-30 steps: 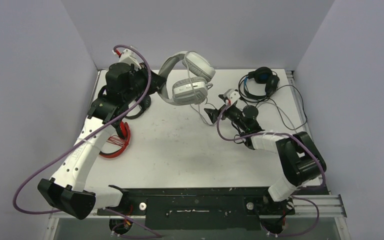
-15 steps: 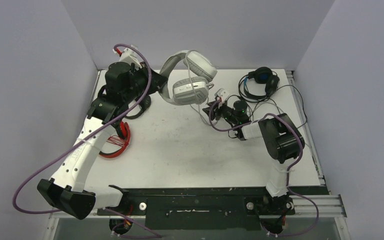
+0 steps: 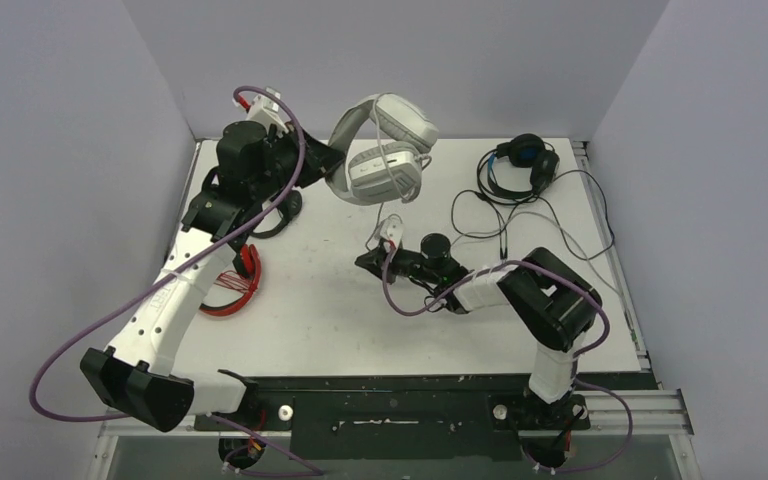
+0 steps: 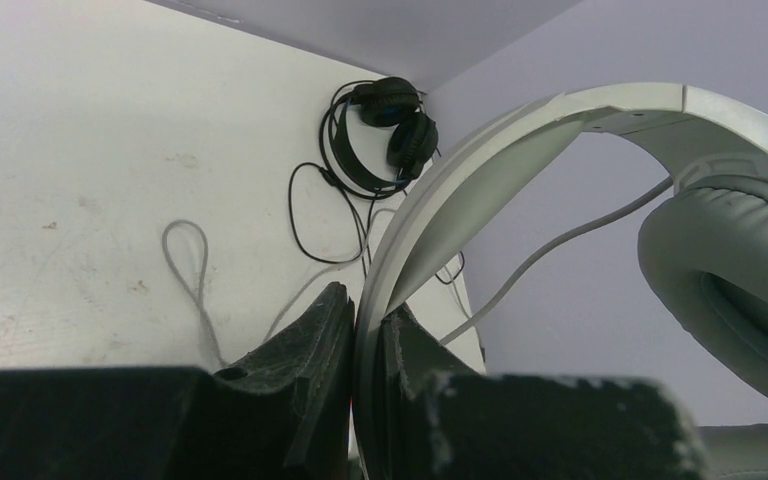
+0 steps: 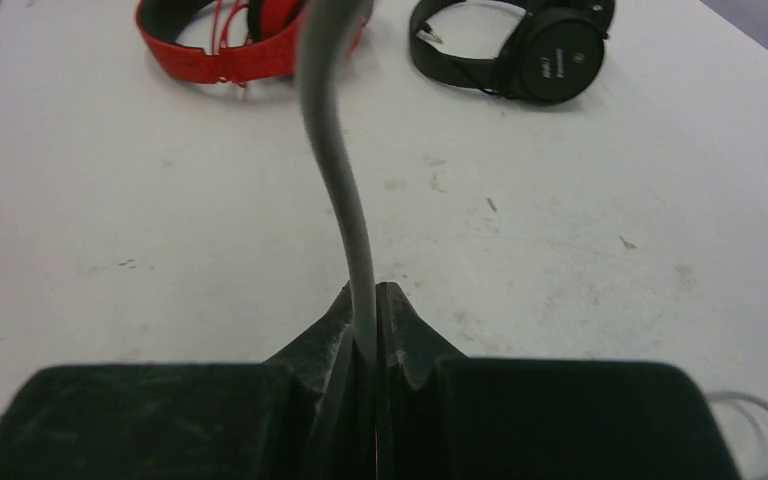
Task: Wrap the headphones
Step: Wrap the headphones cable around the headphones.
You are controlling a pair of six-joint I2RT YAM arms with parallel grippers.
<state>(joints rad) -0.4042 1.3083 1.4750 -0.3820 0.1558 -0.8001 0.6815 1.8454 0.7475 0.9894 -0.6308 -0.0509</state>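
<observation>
Headset cable point(image 5: 334, 150) pinched in right end effector point(image 5: 368, 297)

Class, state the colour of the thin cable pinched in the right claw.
Grey: the thin grey cable shows best in the right wrist view.
</observation>
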